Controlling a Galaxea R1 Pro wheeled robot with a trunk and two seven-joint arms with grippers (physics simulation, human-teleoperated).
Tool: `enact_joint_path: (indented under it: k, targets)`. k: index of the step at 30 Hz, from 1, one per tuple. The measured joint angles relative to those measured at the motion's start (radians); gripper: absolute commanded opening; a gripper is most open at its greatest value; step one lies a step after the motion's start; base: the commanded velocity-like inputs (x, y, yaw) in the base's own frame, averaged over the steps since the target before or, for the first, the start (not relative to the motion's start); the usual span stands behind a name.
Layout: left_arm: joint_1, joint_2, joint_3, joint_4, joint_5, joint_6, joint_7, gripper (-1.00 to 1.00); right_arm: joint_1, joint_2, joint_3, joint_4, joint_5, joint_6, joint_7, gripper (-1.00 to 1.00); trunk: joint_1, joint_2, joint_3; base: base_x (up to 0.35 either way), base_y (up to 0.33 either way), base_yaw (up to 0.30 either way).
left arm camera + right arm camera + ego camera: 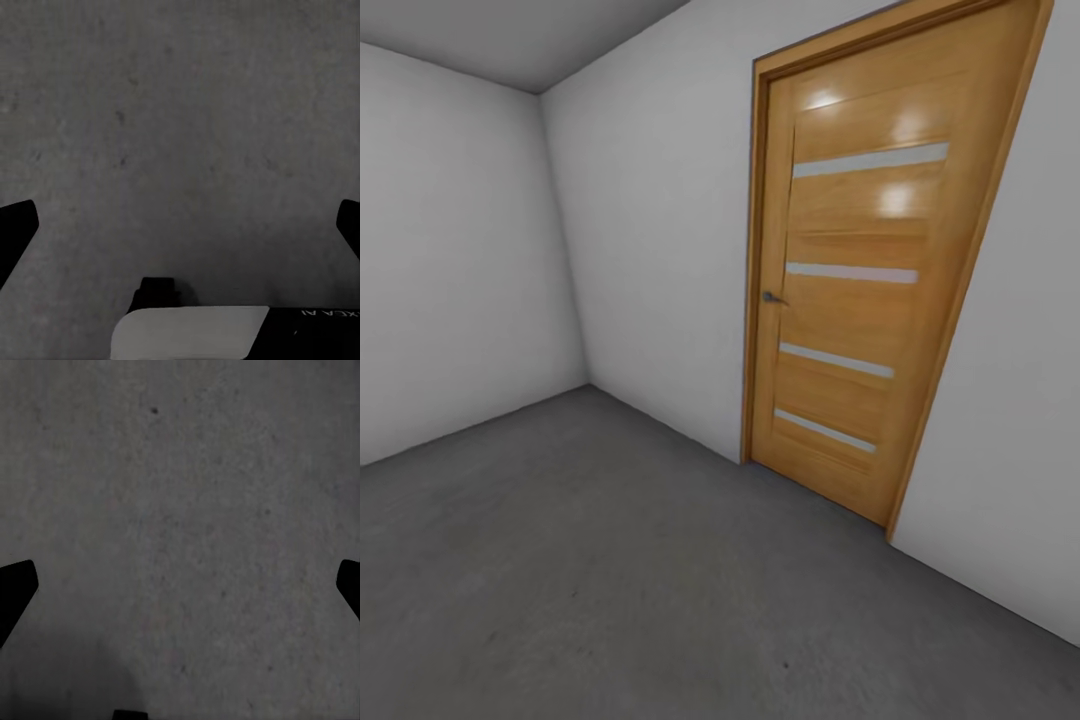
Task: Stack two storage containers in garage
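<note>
Over grey floor (610, 560), both claws (180, 217) (180, 577) gape wide, empty.

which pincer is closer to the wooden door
Probably right: the door stands toward the robot's right in the head view. Both the left pincer and right pincer hang open over the concrete floor.
</note>
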State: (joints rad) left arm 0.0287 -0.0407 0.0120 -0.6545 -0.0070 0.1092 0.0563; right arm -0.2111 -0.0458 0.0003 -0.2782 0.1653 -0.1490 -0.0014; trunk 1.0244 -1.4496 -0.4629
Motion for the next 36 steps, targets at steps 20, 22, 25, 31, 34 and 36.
enact_joint_path:
  k: [20, 22, 25, 31, 34, 36]
  targets:
    - [0.0, 0.008, 0.016, 0.063, 0.0, -0.056, 0.0, 1.0, 0.0, 0.0, 0.0, 0.001, -0.003, 0.0, 0.0, 1.0, 0.0, 0.0, 0.0, 0.32, 0.093, 0.0]
    - [0.0, 0.008, 0.016, 0.064, 0.0, -0.056, 0.0, 1.0, 0.0, 0.0, 0.0, 0.001, -0.003, 0.0, 0.0, 1.0, 0.0, 0.0, 0.0, 0.321, 0.092, 0.0]
    - [0.0, 0.008, 0.016, 0.064, 0.0, -0.056, 0.0, 1.0, 0.0, 0.0, 0.0, 0.001, -0.003, 0.0, 0.0, 1.0, 0.0, 0.0, 0.0, 0.321, 0.091, 0.0]
    - [0.0, 0.008, 0.016, 0.065, 0.0, -0.056, 0.0, 1.0, 0.0, 0.0, 0.0, 0.001, -0.003, 0.0, 0.0, 1.0, 0.0, 0.0, 0.0, 0.32, 0.088, -0.014]
    - [0.0, 0.007, 0.016, 0.065, 0.001, -0.056, 0.0, 1.0, 0.0, 0.0, 0.0, 0.001, -0.003, 0.0, 0.0, 1.0, 0.0, 0.0, 0.0, 0.306, 0.059, -0.181]
    - [0.0, 0.007, 0.016, 0.065, 0.001, -0.057, 0.0, 1.0, 0.0, 0.0, 0.0, 0.001, -0.003, 0.0, 0.0, 1.0, 0.0, 0.0, 0.0, 0.252, 0.023, -0.241]
